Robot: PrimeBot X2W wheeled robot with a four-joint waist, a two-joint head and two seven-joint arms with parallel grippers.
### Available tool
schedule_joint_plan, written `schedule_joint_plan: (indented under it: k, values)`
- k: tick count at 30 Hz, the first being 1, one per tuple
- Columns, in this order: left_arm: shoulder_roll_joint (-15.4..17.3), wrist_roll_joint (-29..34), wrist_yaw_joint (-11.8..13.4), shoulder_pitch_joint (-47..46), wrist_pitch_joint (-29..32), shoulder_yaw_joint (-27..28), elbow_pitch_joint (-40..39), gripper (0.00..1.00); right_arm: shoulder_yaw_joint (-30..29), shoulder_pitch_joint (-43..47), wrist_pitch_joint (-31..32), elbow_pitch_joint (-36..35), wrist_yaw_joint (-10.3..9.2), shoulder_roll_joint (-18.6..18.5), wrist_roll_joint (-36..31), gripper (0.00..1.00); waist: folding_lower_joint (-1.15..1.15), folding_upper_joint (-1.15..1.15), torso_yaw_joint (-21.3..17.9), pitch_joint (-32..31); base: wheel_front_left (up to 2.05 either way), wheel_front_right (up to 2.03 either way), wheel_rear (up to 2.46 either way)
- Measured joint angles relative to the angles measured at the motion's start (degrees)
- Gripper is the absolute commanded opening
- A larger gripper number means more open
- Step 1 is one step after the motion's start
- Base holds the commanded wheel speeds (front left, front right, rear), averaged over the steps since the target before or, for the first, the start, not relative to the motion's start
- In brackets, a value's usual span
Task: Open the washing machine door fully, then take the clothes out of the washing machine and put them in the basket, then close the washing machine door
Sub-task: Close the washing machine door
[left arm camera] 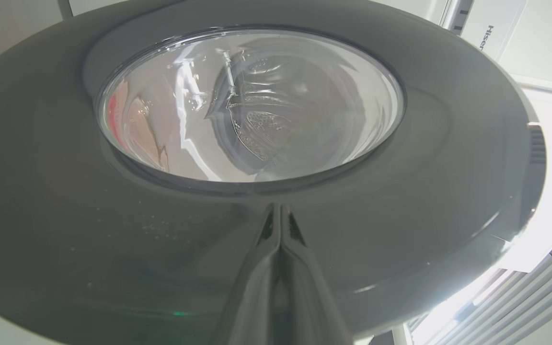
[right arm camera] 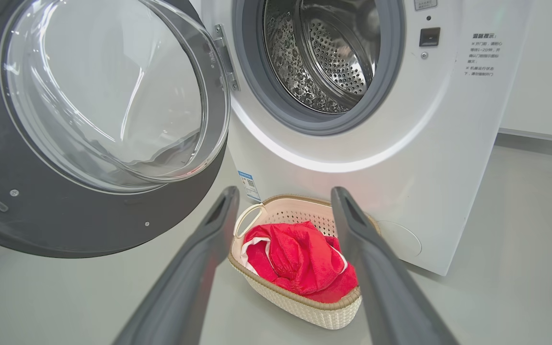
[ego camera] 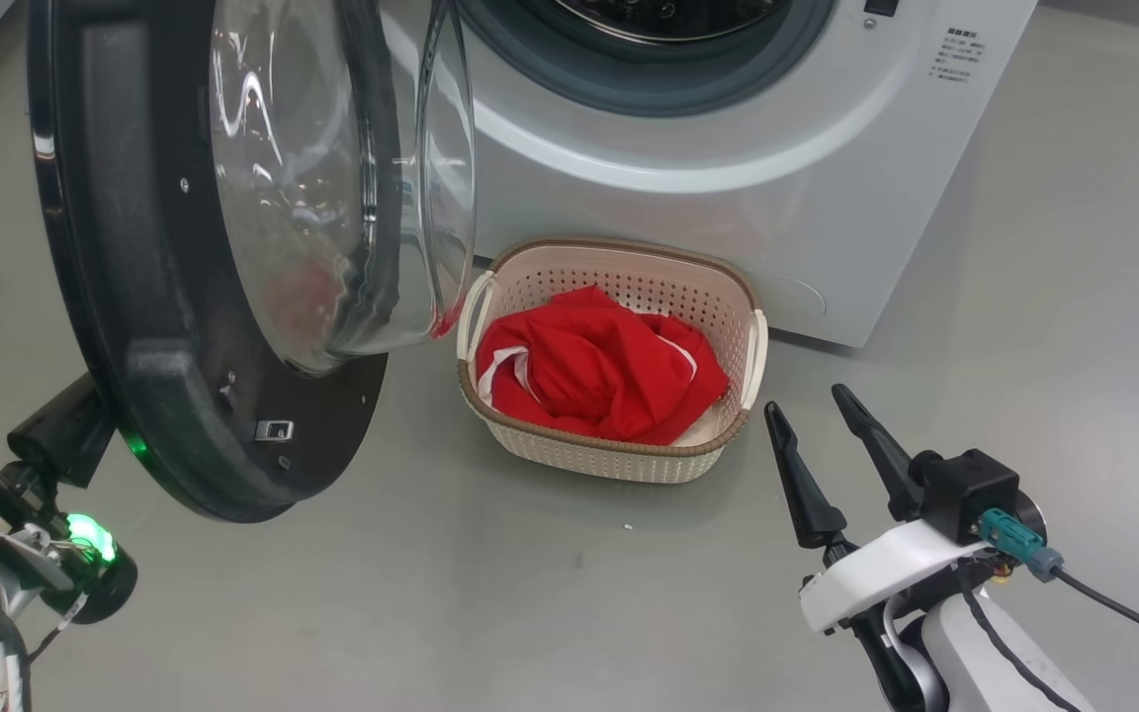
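Now, with the clothes (ego camera: 599,371) in the basket (ego camera: 619,447) on the floor by the washing machine's (ego camera: 728,148) front, swing the washing machine door (ego camera: 134,297) shut. Your left tool (left arm camera: 278,211), pinched closed and empty, points at its outer rim, so push steadily there. The right tool (ego camera: 807,399) hangs wide, empty. The right wrist view shows the bare drum (right arm camera: 333,62); the left wrist view shows the door's outer face.

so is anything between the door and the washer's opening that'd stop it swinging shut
Nothing visible blocks the washing machine opening. The basket with the clothes stands on the floor below it, seemingly lower than the washing machine door, so it probably clears.
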Motion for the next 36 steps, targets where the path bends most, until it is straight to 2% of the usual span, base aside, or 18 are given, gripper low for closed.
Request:
schedule_joint_plan:
  k: [21,36]
  values:
    - [-3.2,-5.6,0.0,2.2,0.3,-2.3,-6.2,0.0,-0.7,-0.8,0.0,0.1,0.0,0.5,0.0,1.0,0.0,0.0,-4.9,0.9,0.0,0.0,0.0]
    - [-4.7,-6.2,0.0,3.2,-3.2,-5.2,-8.3,0.0,-1.0,-1.4,0.0,0.1,0.0,1.2,0.0,1.0,0.0,0.0,-11.1,0.9,0.0,0.0,0.0]
